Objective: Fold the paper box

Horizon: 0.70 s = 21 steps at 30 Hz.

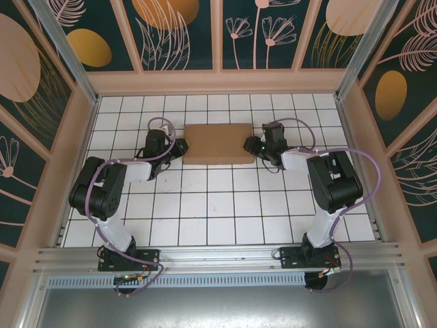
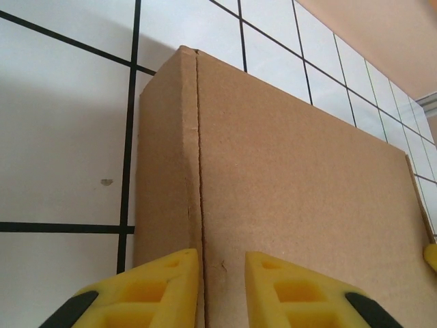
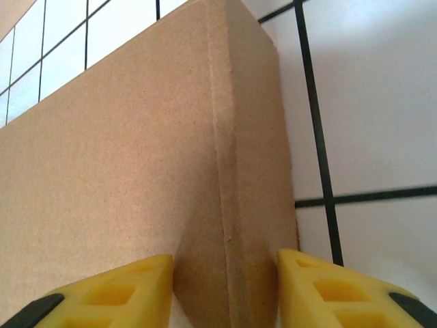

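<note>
A surface of white tiles (image 1: 225, 205) ruled with black lines is enclosed on three sides. The walls (image 1: 403, 137) are covered with dark teal panels (image 1: 273, 48), on which pale botanical drawings and orange ovals (image 1: 89, 46) are printed. The panels are framed in pale peach strips (image 1: 218, 80); aluminium posts (image 1: 65, 48) are set at the back corners, and a metal rail (image 1: 218, 258) is fixed along the near edge. Even light is cast.

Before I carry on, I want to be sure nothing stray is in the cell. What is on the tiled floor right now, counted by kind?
paper box: 1
Total: 1
</note>
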{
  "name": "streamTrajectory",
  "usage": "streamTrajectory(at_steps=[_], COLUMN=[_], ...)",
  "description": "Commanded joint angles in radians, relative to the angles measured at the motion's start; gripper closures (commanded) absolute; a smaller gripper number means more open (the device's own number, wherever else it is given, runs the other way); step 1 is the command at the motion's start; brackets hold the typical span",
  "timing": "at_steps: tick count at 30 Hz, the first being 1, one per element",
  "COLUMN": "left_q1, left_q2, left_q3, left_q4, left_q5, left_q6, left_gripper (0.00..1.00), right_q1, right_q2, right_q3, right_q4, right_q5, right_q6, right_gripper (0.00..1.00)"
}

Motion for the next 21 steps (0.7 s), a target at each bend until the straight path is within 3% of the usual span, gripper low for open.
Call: streamTrajectory(at_steps=[1, 5, 8, 12, 15, 16, 17, 18, 21], left_q1=[-0.011, -0.012, -0.012, -0.012, -0.008, -0.005, -0.004, 0.0, 0.006], left_q2=[0.033, 0.045, 0.051, -0.005, -0.113, -0.153, -0.19, -0.222, -0.326], left_q3=[0.016, 0.046, 0.065, 0.045, 0.046, 0.052, 0.064, 0.076, 0.117], left_q4=[-0.029, -0.042, -0.063, -0.076, -0.137, -0.153, -0.174, -0.19, -0.241], left_q5=[0.035, 0.023, 0.002, -0.053, -0.155, -0.176, -0.201, -0.216, -0.273], left_q6=[-0.015, -0.013, -0.015, -0.024, 0.012, 0.032, 0.047, 0.061, 0.127], left_gripper=[0.75, 0.72, 0.63, 0.48, 0.14, 0.01, 0.01, 0.01, 0.01], right_q1=[-0.005, -0.006, -0.006, -0.008, -0.011, -0.012, -0.013, -0.013, -0.011], right_q2=[0.046, 0.048, 0.036, -0.027, -0.098, -0.128, -0.157, -0.184, -0.308], right_q3=[0.037, 0.056, 0.04, 0.017, 0.028, 0.039, 0.047, 0.053, 0.026], right_q4=[-0.051, -0.069, -0.053, -0.053, -0.087, -0.104, -0.121, -0.129, -0.083], right_q5=[0.001, 0.008, 0.0, 0.055, 0.119, 0.151, 0.184, 0.21, 0.252], right_q6=[-0.02, -0.022, -0.005, -0.014, -0.046, -0.064, -0.082, -0.1, -0.193], right_gripper=[0.6, 0.6, 0.59, 0.42, 0.31, 0.23, 0.08, 0.01, 0.01])
